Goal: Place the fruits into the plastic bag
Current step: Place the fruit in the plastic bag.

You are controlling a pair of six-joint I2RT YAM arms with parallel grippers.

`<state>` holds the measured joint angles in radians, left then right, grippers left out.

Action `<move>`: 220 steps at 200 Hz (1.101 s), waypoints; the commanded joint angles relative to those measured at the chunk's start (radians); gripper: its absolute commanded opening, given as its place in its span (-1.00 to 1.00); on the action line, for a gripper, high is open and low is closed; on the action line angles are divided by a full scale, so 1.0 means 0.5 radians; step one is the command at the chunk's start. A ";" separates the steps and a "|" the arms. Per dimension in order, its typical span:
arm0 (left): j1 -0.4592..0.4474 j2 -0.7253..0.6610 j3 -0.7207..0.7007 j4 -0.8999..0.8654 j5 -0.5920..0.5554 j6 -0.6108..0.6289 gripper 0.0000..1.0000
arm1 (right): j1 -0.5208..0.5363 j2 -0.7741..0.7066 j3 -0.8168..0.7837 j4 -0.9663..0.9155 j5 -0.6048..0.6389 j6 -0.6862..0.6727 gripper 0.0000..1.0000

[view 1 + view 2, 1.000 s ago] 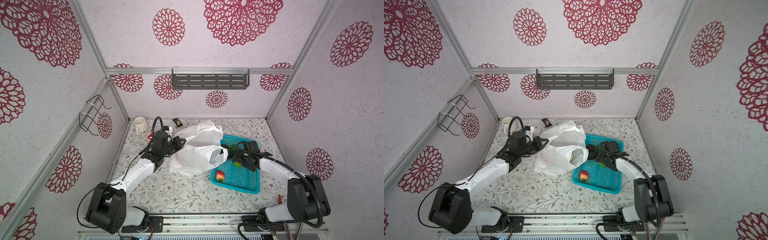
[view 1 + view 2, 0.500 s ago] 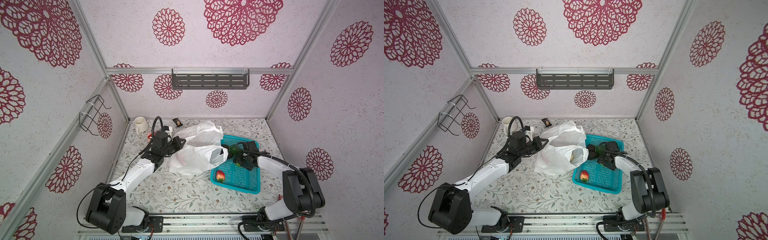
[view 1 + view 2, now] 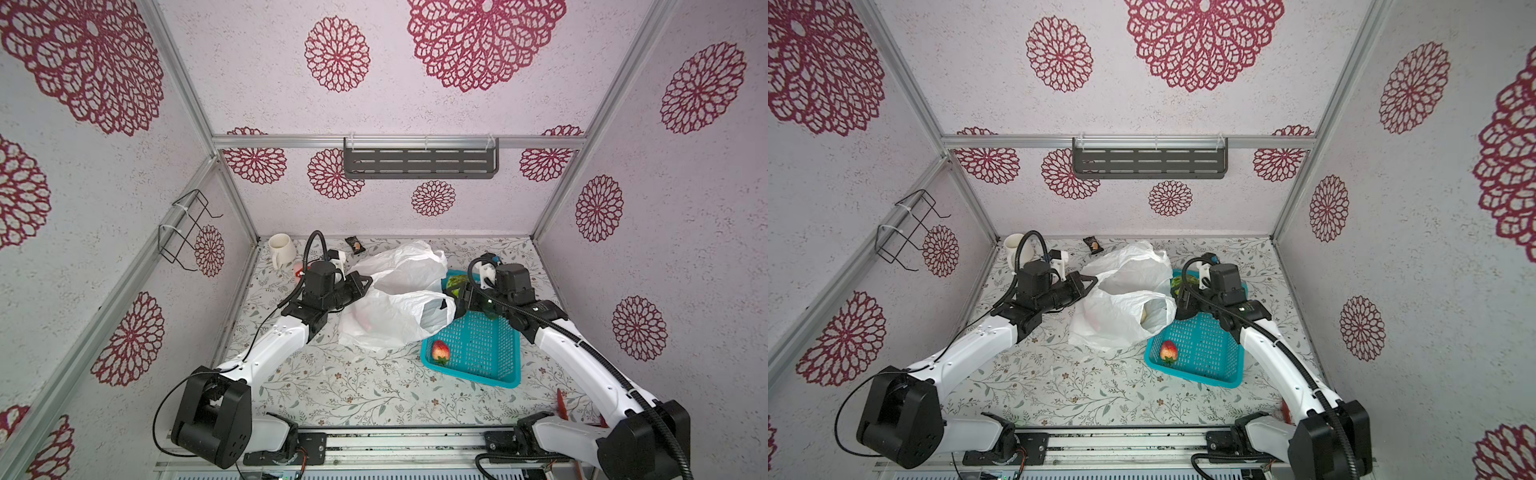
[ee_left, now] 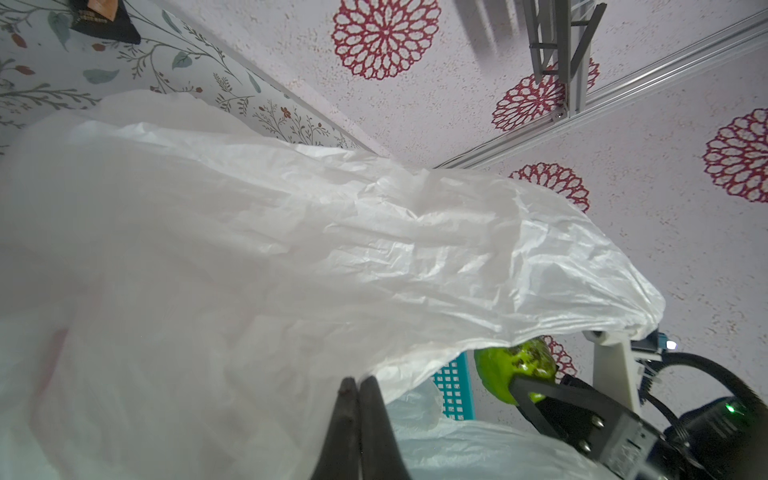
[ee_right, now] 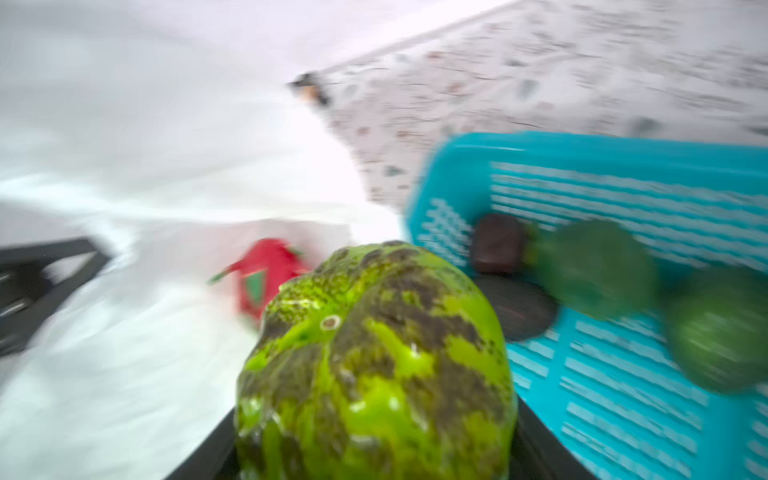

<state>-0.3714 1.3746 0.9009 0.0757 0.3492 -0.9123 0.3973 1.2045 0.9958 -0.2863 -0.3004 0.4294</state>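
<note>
While the left pincer (image 4: 358, 384) clamps the plastic bag (image 4: 291, 249), the outstretched right pincer (image 3: 461, 303) grips a green fruit (image 5: 374, 365).

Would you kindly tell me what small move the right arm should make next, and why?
Probably ease the right tool forward into the open mouth of the plastic bag before letting go. It grips the mottled green fruit right at that mouth, by the edge of the teal basket, while the left tool pinches the bag's upper edge, holding it up.
</note>
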 commanded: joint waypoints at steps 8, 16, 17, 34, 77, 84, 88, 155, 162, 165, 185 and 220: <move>-0.016 0.009 0.042 0.005 0.000 0.027 -1.00 | 0.209 0.178 0.125 0.192 -0.303 -0.071 0.08; -0.021 0.003 0.039 0.005 0.000 0.027 -1.00 | 0.270 0.242 0.152 0.231 -0.307 -0.067 0.09; -0.023 0.003 0.039 0.005 0.001 0.027 -1.00 | 0.276 0.250 0.155 0.236 -0.306 -0.067 0.09; -0.030 -0.012 0.028 0.005 -0.006 0.027 -1.00 | 0.388 0.401 0.237 0.276 -0.266 -0.076 0.12; -0.047 -0.078 -0.013 -0.007 -0.028 0.027 -1.00 | 0.501 0.776 0.395 0.302 0.046 -0.002 0.13; -0.046 -0.088 -0.021 -0.013 -0.035 0.027 -1.00 | 0.508 0.837 0.420 0.277 0.119 0.022 0.13; -0.046 -0.094 -0.025 -0.016 -0.038 0.028 -1.00 | 0.509 0.863 0.436 0.254 0.156 0.033 0.13; -0.046 -0.135 -0.067 -0.032 -0.109 0.027 -1.00 | 0.520 1.038 0.506 0.134 0.294 0.118 0.70; -0.047 -0.135 -0.068 -0.032 -0.112 0.027 -1.00 | 0.521 1.022 0.511 0.134 0.295 0.117 0.76; -0.047 -0.135 -0.068 -0.033 -0.115 0.027 -1.00 | 0.522 1.015 0.511 0.134 0.294 0.110 0.78; -0.046 -0.132 -0.068 -0.026 -0.130 0.027 -1.00 | 0.522 0.958 0.523 0.122 0.306 0.086 0.90; -0.046 -0.129 -0.065 -0.023 -0.145 0.026 -1.00 | 0.520 0.800 0.522 0.068 0.325 0.019 0.98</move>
<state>-0.3901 1.3224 0.8795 0.0616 0.2966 -0.9085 0.6575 1.7092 1.2346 -0.2188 -0.1665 0.4675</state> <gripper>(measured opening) 0.043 0.989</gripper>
